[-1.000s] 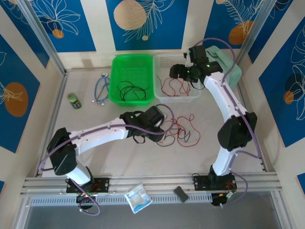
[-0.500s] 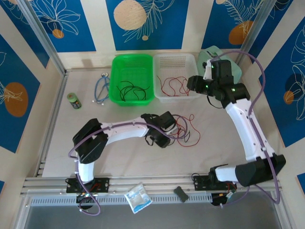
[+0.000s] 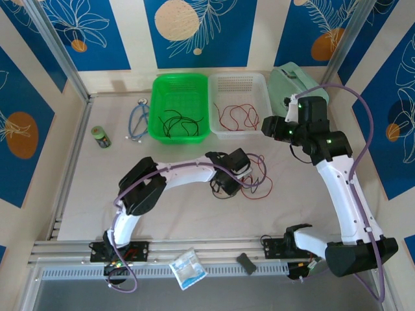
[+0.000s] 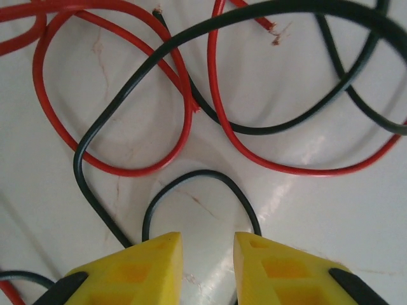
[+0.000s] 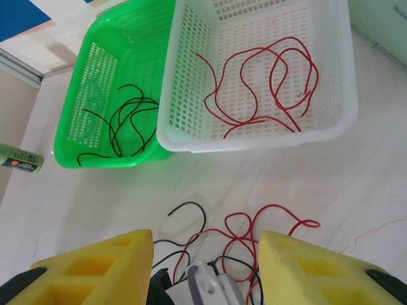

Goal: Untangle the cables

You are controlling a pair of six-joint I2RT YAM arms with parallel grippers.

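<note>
Right gripper [image 5: 206,243] withdrew from the white basket [image 5: 331,130], open, empty; left gripper [image 4: 208,244], narrowly parted and empty, faces black cable loop [image 4: 194,173] just ahead.

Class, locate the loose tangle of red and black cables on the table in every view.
Top external: tangle right of centre, in front of the white basket.
Left wrist: tangle across the frame, above the yellow fingers.
Right wrist: tangle bottom centre, below the white basket.
Shared landmark: the white table.

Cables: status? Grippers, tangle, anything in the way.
Left gripper narrowly open, low over a black loop. Right gripper open, empty, clear of the tangle. Red and black cables knotted together. Nothing in the way.
</note>
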